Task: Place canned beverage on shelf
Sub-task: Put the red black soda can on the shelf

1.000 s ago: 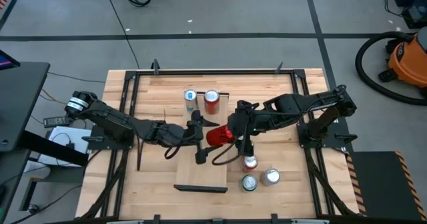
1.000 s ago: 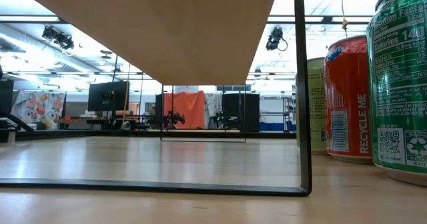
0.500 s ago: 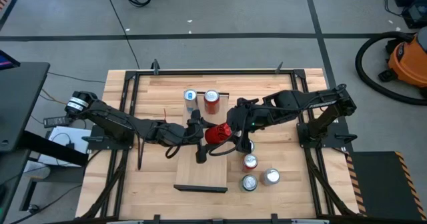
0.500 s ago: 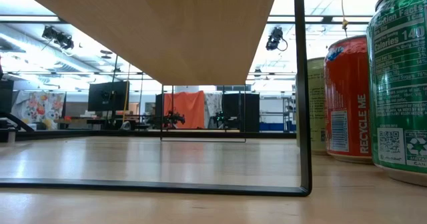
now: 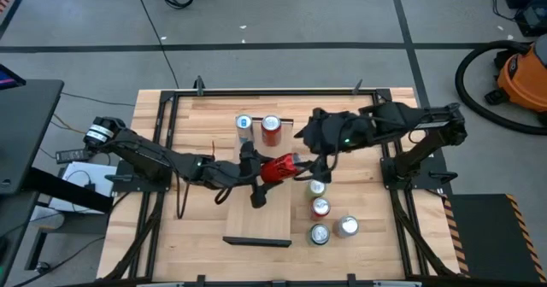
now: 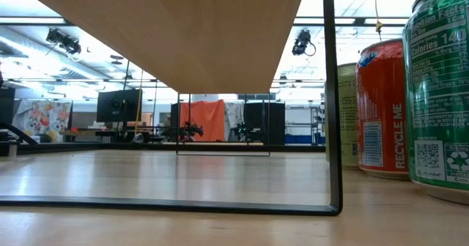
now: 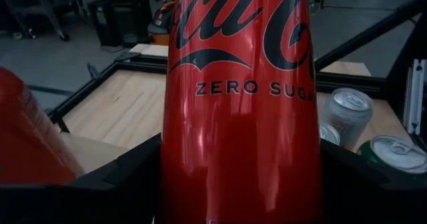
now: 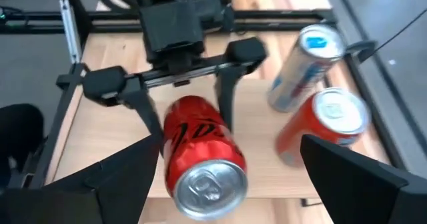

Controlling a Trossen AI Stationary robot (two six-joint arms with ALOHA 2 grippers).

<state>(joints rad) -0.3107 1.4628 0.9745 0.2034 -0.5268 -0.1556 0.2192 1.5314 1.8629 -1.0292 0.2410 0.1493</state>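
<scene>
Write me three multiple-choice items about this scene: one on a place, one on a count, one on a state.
1. Where is the Coca-Cola Zero Sugar can?
A. Standing on the table
B. In the left gripper, over the shelf
C. In the right gripper

2. How many cans stand on the shelf?
A. Two
B. Four
C. None

3. How is the right gripper?
A. Shut on a can
B. Shut, empty
C. Open, empty

Key: B, the left gripper clamps the Coca-Cola Zero Sugar can above the shelf. A, only the blue-topped can and the orange can stand there. C, the right gripper has its fingers spread around nothing.
</scene>
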